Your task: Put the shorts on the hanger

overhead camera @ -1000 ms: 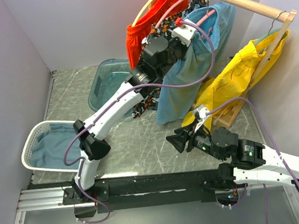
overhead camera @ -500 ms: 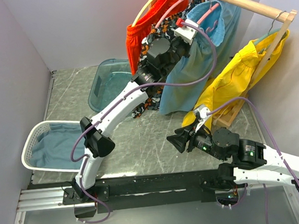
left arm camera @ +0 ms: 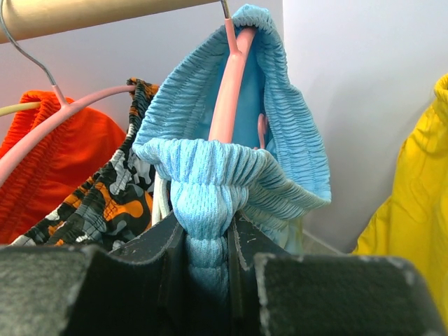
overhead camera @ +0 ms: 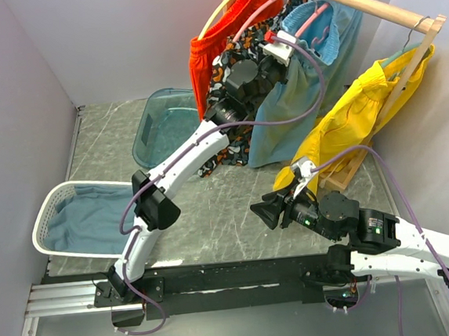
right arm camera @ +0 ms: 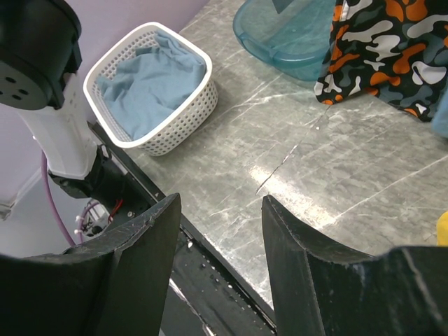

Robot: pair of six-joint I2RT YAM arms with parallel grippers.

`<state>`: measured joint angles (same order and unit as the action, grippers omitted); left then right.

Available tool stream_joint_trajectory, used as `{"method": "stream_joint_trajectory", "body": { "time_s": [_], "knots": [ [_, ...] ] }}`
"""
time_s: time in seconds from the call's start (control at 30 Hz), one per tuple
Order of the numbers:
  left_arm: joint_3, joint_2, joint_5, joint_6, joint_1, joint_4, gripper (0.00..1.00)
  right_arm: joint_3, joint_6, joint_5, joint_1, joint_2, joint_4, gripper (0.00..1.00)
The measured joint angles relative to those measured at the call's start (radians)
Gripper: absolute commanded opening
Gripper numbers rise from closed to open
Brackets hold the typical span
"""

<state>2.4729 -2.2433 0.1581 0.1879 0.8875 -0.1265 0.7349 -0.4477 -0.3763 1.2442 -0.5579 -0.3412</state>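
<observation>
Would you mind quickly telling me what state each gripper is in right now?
Left gripper: closed, pinching the waistband of the shorts.
Right gripper: open, holding nothing.

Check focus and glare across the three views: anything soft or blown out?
Left wrist: the shorts sharp, left gripper blurred in the foreground. Right wrist: right gripper soft and dark, glare on the table. Top external: evenly lit, sharp, no blowout.

Sky-blue shorts (left arm camera: 210,178), waistband bunched round pink hanger (left arm camera: 225,98), prob. hanging.
</observation>
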Motion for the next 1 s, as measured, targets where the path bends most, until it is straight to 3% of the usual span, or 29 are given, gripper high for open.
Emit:
{"method": "stream_joint_trajectory", "body": {
  "time_s": [0.33,0.5,0.6,0.63,0.7,0.8,0.83,0.93,1.0],
  "knots": [
    [0.004,-0.037,-0.028,-0.048,-0.034,-0.064,0.02,0.000,-0.008,-0.002,0.003,-0.002,-0.016,0.57],
    [0.004,-0.054,-0.034,-0.069,-0.044,-0.096,0.05,0.000,-0.008,-0.005,0.004,-0.006,-0.020,0.57],
    [0.004,-0.061,-0.039,-0.078,-0.045,-0.111,0.12,0.000,-0.008,-0.008,0.004,-0.007,-0.020,0.57],
    [0.004,-0.062,-0.040,-0.079,-0.045,-0.114,0.21,0.000,-0.008,-0.009,0.004,-0.007,-0.020,0.57],
    [0.003,-0.063,-0.042,-0.082,-0.045,-0.116,0.28,0.000,-0.008,-0.013,0.004,-0.008,-0.020,0.57],
    [-0.001,-0.062,-0.049,-0.090,-0.046,-0.121,0.46,0.000,-0.008,-0.020,0.004,-0.009,-0.021,0.58],
    [-0.008,-0.062,-0.051,-0.096,-0.047,-0.140,0.57,0.000,-0.008,-0.023,0.004,-0.009,-0.020,0.58],
    [-0.047,-0.044,-0.060,-0.103,-0.047,-0.183,0.75,0.000,-0.008,-0.026,0.004,-0.010,-0.020,0.58],
    [-0.092,-0.011,-0.065,-0.111,-0.047,-0.195,0.81,0.000,-0.008,-0.027,0.004,-0.013,-0.020,0.58]
  ]
}}
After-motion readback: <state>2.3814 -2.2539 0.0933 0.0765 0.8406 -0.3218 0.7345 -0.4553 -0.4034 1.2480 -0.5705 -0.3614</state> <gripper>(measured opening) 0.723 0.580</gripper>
